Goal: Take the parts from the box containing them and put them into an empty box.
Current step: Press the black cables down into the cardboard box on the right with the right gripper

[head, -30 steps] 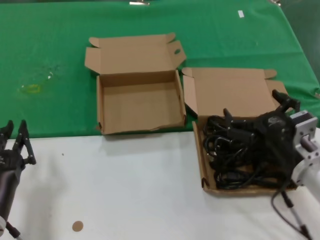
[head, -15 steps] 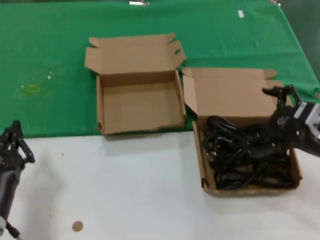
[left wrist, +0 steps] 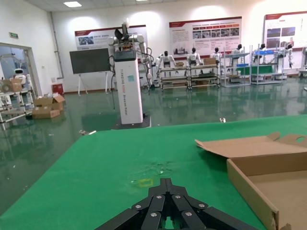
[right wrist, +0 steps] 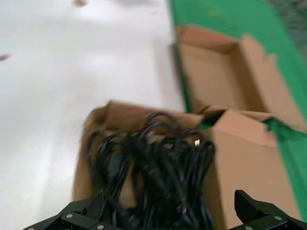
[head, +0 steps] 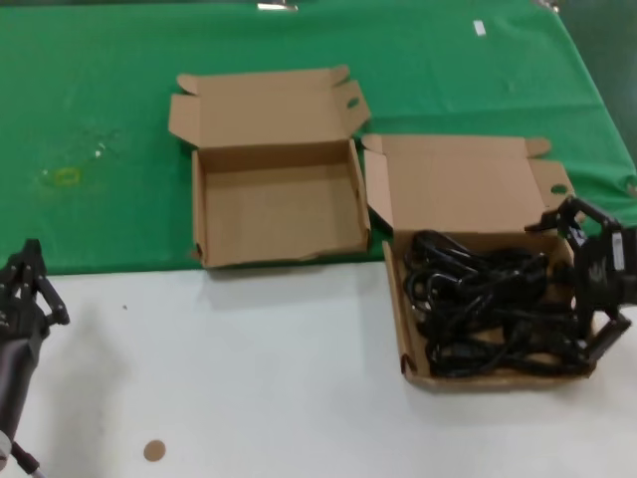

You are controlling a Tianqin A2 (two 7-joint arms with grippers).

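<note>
The parts (head: 478, 304) are black coiled power cords lying tangled in the right-hand box containing them (head: 468, 184), whose tall lid stands open. My right gripper (head: 567, 291) hangs at that box's right wall, open wide, nothing between its fingers. Its wrist view looks along the cords (right wrist: 158, 163) inside the carton (right wrist: 84, 158), right gripper (right wrist: 165, 218) spread over their near end. The empty box (head: 279, 261), with a wavy front wall, sits to the left on the green cloth and shows in both wrist views (right wrist: 225, 72) (left wrist: 268, 177). My left gripper (head: 27, 284) waits shut at the far left (left wrist: 166, 181).
The boxes straddle the line between the green cloth (head: 100, 119) and the white tabletop (head: 249, 378). A small brown disc (head: 153, 450) lies on the white near the front edge. A yellowish mark (head: 62, 176) is on the cloth at left.
My right gripper has drawn off the cords toward the box's right wall, still spread wide and empty. The cords stay in the box. The left gripper's fingers have come together.
</note>
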